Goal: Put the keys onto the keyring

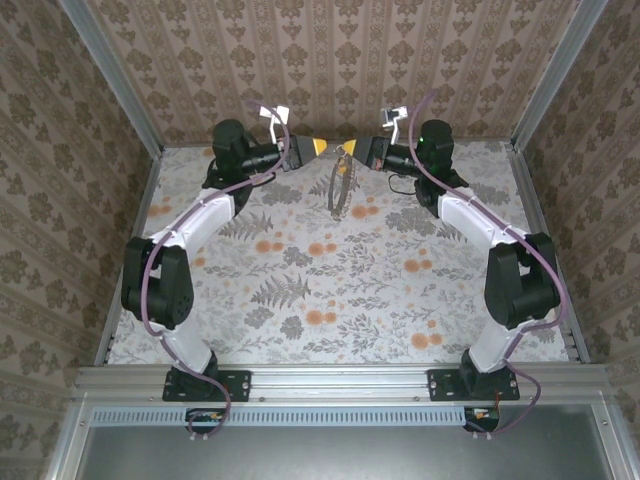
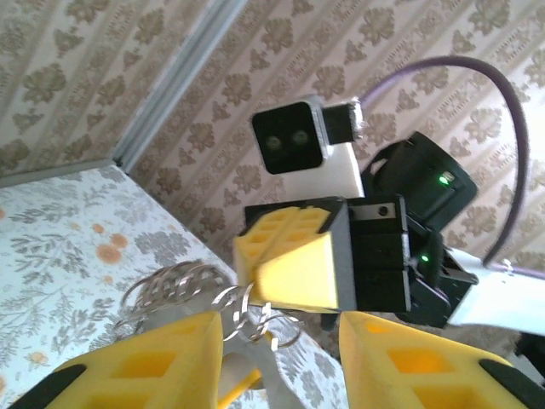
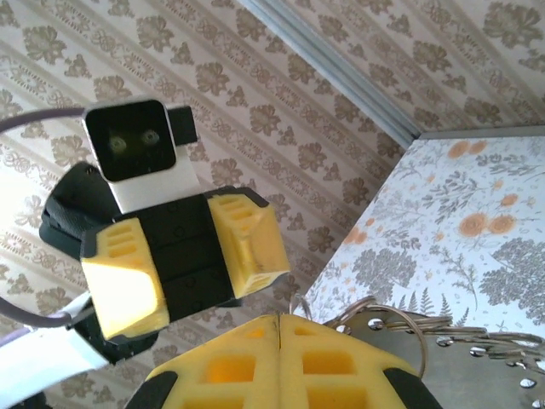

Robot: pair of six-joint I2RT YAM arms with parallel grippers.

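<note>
Keyring (image 1: 338,190) hanging from right pincer (image 1: 350,149), left pincer (image 1: 318,147) opposite

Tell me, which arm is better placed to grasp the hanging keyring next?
Left, probably. The left end effector is open, and loops of the keyring lie ahead of its fingers. The right end effector is shut and seems to hold the keyring, so it cannot take a second grip.
</note>
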